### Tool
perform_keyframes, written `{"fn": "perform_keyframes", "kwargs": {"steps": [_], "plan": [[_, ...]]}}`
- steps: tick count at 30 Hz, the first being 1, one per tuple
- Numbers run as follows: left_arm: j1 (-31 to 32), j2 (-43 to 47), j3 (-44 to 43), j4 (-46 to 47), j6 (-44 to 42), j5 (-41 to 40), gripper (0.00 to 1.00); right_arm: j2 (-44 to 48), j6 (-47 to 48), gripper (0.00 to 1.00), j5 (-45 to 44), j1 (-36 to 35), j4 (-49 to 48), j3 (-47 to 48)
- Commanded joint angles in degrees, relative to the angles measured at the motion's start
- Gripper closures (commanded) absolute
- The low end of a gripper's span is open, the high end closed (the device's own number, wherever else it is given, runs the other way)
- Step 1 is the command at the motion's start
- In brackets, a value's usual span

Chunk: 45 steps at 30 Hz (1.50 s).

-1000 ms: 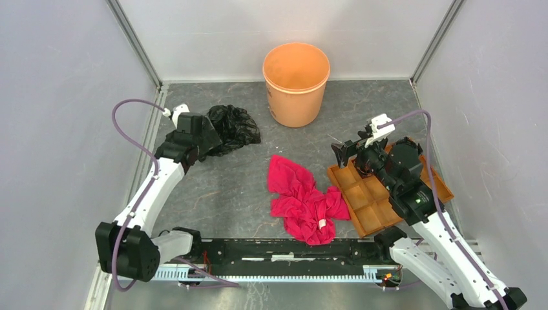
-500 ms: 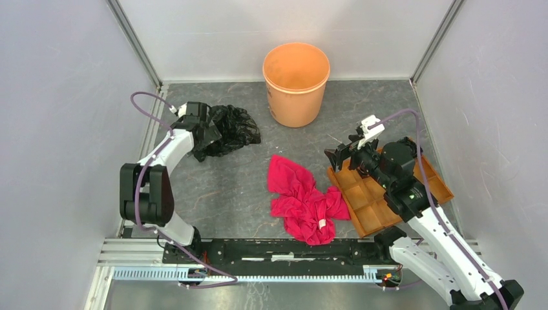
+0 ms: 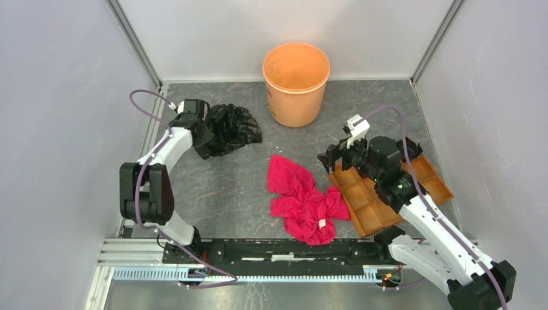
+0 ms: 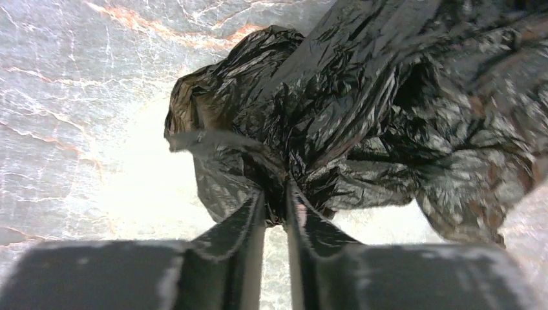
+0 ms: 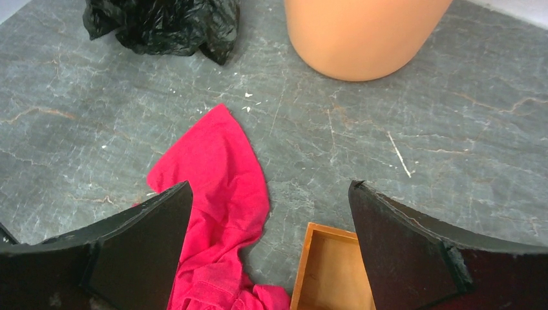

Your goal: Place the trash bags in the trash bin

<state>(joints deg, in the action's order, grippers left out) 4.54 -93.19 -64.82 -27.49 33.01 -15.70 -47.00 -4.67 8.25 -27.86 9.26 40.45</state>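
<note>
The black glossy trash bag (image 3: 231, 128) lies crumpled at the back left of the table; it also shows in the right wrist view (image 5: 165, 22). My left gripper (image 3: 199, 131) is at the bag's left edge. In the left wrist view the gripper (image 4: 274, 194) is shut on a bunched fold of the trash bag (image 4: 388, 110). The orange-tan trash bin (image 3: 296, 84) stands upright at the back centre, right of the bag, with nothing showing inside it. My right gripper (image 3: 329, 159) hangs open above the table, far from the bag, and the trash bin (image 5: 362, 32) lies ahead of it.
A red-pink cloth (image 3: 304, 197) lies crumpled in the middle, below the bin. An orange-brown compartment tray (image 3: 365, 206) sits at the right under the right arm. In the right wrist view the cloth (image 5: 216, 174) and a tray corner (image 5: 326, 271) lie between the fingers. Grey walls close in both sides.
The left gripper has gone from wide open to shut on a fold of the bag at its left edge. The right gripper has drifted slightly left and stayed open.
</note>
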Motion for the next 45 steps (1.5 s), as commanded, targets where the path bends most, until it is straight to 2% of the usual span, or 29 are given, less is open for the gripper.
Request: {"fn": "perform_keyframes", "kwargs": {"steps": [1,4,11,17,24,26,31,34,37,38,40,45], "plan": [[-0.29,10.58,2.71,3.84,-2.35,2.98,0.84,-2.44,0.38,0.02,3.93,-0.13,-2.82,0.15],[-0.31,15.36,3.44,3.5,-4.53,10.22,0.98,-4.19,0.84,0.02,6.07,-0.63,-2.22,0.33],[-0.31,29.86,5.72,2.27,-9.72,26.28,0.98,-9.72,0.9,0.02,6.37,-6.68,-2.09,3.09],[-0.29,43.51,9.47,5.74,-6.47,36.16,0.98,-18.21,1.27,0.02,-0.51,-19.37,-4.6,9.48],[1.51,46.34,1.88,0.28,-7.83,36.13,0.98,-28.34,2.09,0.02,-9.65,-32.45,-8.82,20.65],[3.24,46.41,-0.28,-1.34,-9.9,35.21,0.98,-30.44,4.2,0.02,-13.8,-33.62,-8.31,24.32],[9.91,48.09,-3.39,-5.05,-16.9,29.76,0.98,-31.77,10.37,0.02,-17.37,-32.96,-7.75,30.4],[13.45,50.19,-2.84,-5.13,-20.41,29.3,0.98,-30.69,13.17,0.02,-8.03,-29.73,-12.12,29.62],[16.02,51.52,-2.24,-4.93,-22.82,30.27,0.98,-29.11,12.23,0.02,11.48,-22.51,-21.02,24.02],[16.8,51.82,-2.02,-4.85,-23.49,30.6,0.98,-29.57,11.42,0.02,19.05,-20.51,-22.6,23.7],[18.3,52.21,-1.54,-4.82,-25.04,31.94,0.98,-31.32,12.26,0.02,28.12,-18.36,-22.57,24.84],[21.45,51.49,-1.42,-4.78,-26.8,34.73,0.98,-36.67,14.12,0.02,37.35,-18.22,-19.57,29.46]]}}
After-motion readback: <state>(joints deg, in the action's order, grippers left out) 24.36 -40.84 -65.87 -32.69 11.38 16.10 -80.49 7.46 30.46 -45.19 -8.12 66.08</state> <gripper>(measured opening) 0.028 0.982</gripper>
